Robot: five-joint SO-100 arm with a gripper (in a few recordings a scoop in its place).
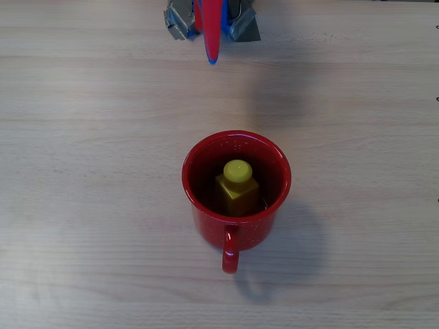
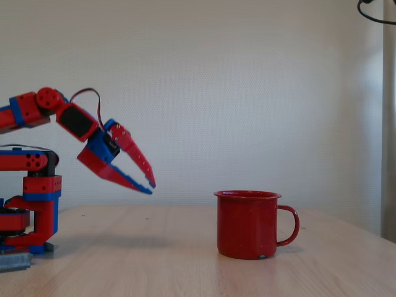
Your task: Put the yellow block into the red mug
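The red mug (image 1: 236,188) stands upright on the wooden table, its handle pointing toward the bottom of the overhead view. The yellow block (image 1: 237,186) rests inside it on the bottom, stud up. In the fixed view the mug (image 2: 249,224) stands right of centre with its handle to the right, and its wall hides the block. My gripper (image 2: 150,187) hangs in the air to the left of the mug, well apart from it, fingers pointing down and to the right with the tips closed and nothing between them. Overhead, the gripper (image 1: 212,59) shows at the top edge.
The arm's base (image 2: 28,223) stands at the table's left end in the fixed view. Bare wooden tabletop (image 1: 82,171) surrounds the mug on all sides. A plain white wall is behind.
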